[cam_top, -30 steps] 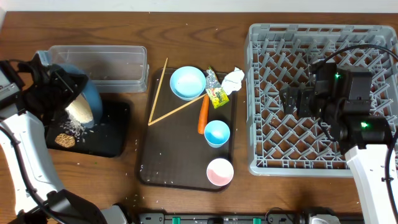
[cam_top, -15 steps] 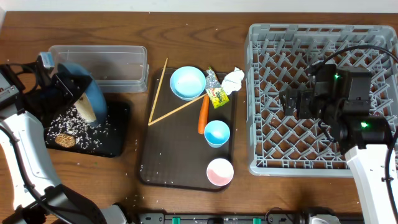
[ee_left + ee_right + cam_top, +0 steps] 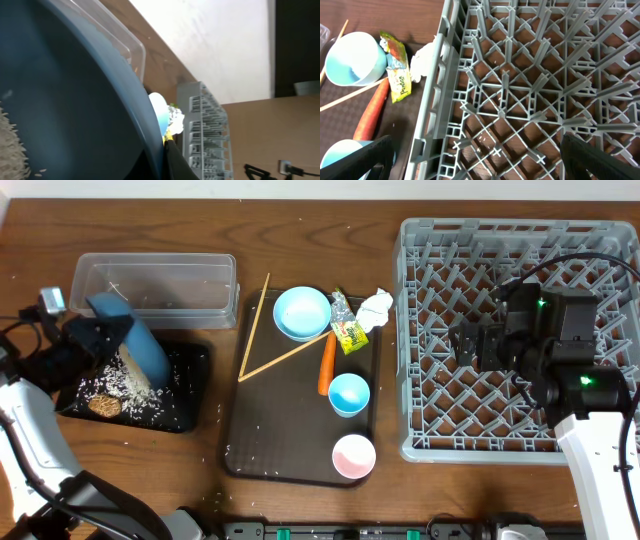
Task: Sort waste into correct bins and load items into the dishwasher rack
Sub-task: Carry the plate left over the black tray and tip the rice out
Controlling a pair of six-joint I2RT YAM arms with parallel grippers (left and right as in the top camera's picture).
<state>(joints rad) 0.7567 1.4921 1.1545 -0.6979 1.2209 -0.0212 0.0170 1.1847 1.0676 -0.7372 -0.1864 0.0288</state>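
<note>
Left gripper point(image 3: 104, 332) pinches plate point(image 3: 142, 352) rim, tilted over black tray point(image 3: 196, 372); rack point(image 3: 428, 436) well right, under spread right gripper point(image 3: 470, 343).

Plate point(image 3: 147, 352) tilted over shallow tray point(image 3: 192, 398), tub point(image 3: 160, 284) behind; serving tray point(image 3: 285, 430) centre, rack point(image 3: 480, 448) right.

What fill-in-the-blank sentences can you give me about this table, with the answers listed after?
The left gripper tilts the dark blue plate over the black tray, where loose white ____ lies scattered.
The carrot lies on the brown serving tray beside the small light blue cup; the second cup is ____.
The right gripper, holding nothing, has its jaws ____ above the dishwasher rack.
Missing words: rice, pink, open.
</note>
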